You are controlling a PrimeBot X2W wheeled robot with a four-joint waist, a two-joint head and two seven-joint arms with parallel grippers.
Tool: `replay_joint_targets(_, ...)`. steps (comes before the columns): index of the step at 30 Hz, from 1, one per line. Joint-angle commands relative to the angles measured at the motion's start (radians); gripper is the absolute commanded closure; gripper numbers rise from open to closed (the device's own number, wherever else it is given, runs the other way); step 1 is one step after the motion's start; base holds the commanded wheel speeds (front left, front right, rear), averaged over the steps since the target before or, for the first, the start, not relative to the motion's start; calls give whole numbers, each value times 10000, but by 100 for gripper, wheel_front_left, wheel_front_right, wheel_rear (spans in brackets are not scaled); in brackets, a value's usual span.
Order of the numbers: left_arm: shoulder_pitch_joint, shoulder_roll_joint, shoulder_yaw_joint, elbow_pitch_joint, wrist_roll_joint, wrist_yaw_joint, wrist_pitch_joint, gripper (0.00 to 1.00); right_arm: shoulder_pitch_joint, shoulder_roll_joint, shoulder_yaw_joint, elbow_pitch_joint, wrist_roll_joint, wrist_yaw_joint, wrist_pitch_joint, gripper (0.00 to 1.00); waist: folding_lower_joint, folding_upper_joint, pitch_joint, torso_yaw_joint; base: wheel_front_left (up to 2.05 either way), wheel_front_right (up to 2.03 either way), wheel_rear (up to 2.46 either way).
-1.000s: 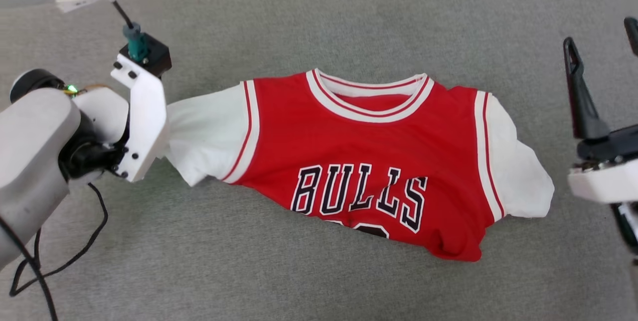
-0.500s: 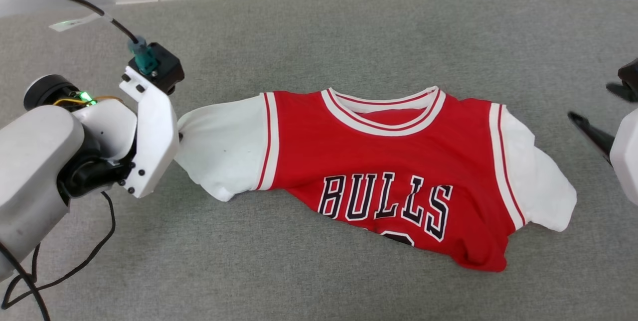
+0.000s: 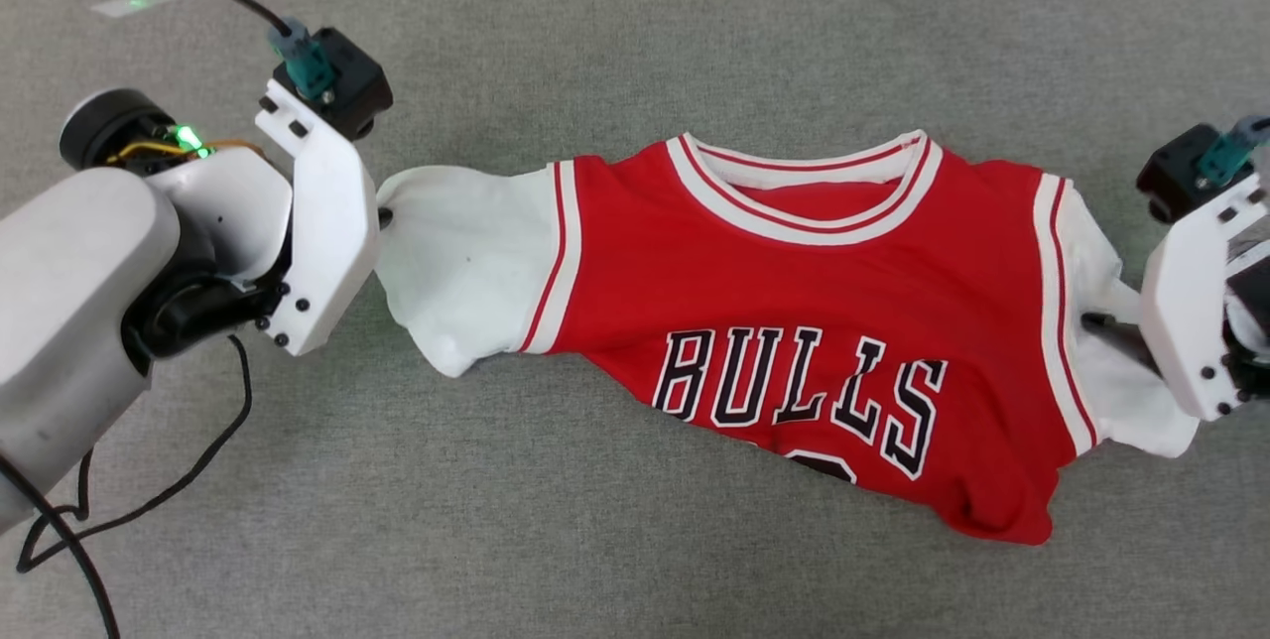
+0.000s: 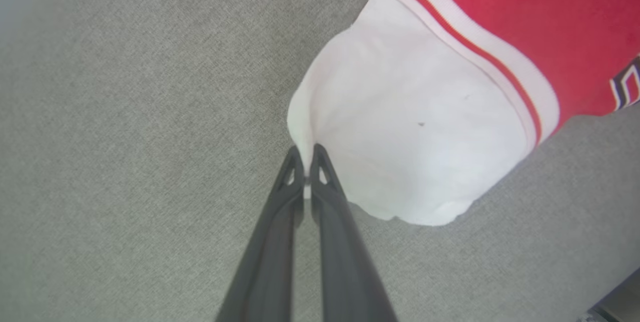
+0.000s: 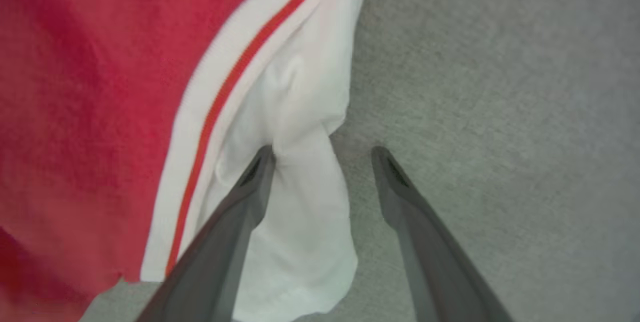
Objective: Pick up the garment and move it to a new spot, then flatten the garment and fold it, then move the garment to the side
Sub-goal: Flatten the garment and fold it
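Left wrist view first: my left claw (image 4: pixel 303 154) is clamped all the way together, w/ a thin bit of the garment (image 4: pixel 415 127) pinched btwn the tips, right at the edge of one white sleeve. The cloth bunches into small creases at that spot.

Right wrist view: my right claw (image 5: pixel 322 154) is spread wide, not gripping anything. One finger (image 5: pixel 235 207) sits on the other white sleeve, just past the red & white stripe. The 2nd finger is over the grey fabric surface (image 5: pixel 500 87) beside it, so the sleeve edge lies btwn them.

Head view: garment lies face up on the grey stuff, stretched out btwn both claws, collar on the far side, BULLS lettering readable. Lower edge is rumpled, and the number under the lettering is partly hidden.
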Motion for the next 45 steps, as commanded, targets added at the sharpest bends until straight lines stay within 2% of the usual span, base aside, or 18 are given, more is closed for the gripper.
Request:
replay_joint_targets(1,-134,-36,72,-10,54,-24,-55,100,-105,172,232,338,-10,-7,-131,0,0,0,153,67,0,0,0)
replay_joint_targets(6,-130,-96,103,83,9,-42,-265,100,146,794,1144,1312,314,-8,-787,0,0,0,256,81,0,0,0)
replay_joint_targets(7,-78,-83,97,127,14,-45,-323,100,87,818,1239,1433,294,-8,-1037,52,0,0,225,55,0,0,0)
replay_joint_targets(8,-25,-76,108,154,48,-58,-459,100,0,809,1349,1541,296,-10,-1235,100,0,0,166,27,0,0,0)
replay_joint_targets(11,162,-78,108,297,81,-94,-868,100,-265,687,1404,1678,426,-10,-1982,100,0,0,-128,-67,0,0,0)
replay_joint_targets(20,316,-116,231,409,241,-155,-2115,100,-760,-264,1341,1158,393,-8,-4225,100,0,0,-1306,-105,0,0,0)
replay_joint_targets(27,45,27,592,65,628,-44,-3170,100,-719,-908,764,302,-66,-10,-5230,100,0,0,-2091,-67,0,0,0)
replay_joint_targets(35,-767,49,1162,-295,1090,335,-3838,100,-1258,-674,-556,-604,-779,-10,-5514,100,0,0,-2631,-3,0,0,0)
replay_joint_targets(39,-1346,-174,1426,-164,1366,497,-4046,100,-1691,-403,-1220,-830,-1153,-10,-5426,100,0,0,-2695,56,0,0,0)
replay_joint_targets(45,-2372,-647,1734,274,1603,514,-4235,100,-2705,117,-1960,-795,-1831,-10,-5160,100,0,0,-2373,150,0,0,0)
